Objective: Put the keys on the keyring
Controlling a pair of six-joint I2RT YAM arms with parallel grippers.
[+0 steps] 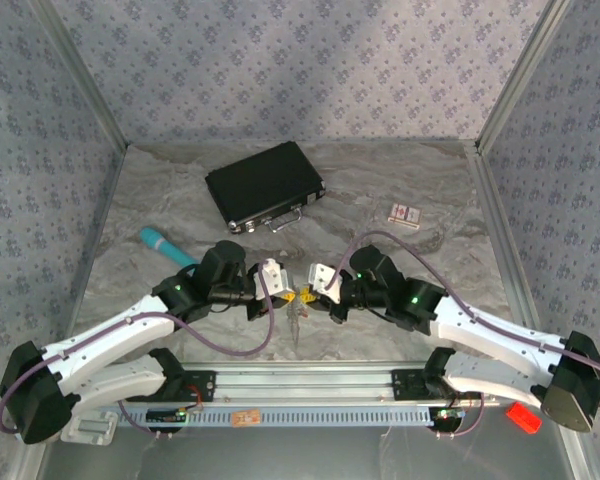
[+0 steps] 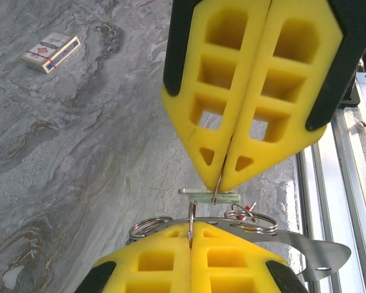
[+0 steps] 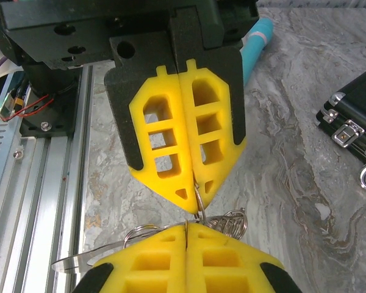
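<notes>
Teal stick lies out left; the left gripper is clenched tight on a thin wire ring of the keys, and that bunch hangs between the two tips at near centre; the right gripper meets it tip to tip, also clamped on the bunch. Whether the keys touch the table I cannot tell; black case sits far centre, card box far right, both well apart from them.
</notes>
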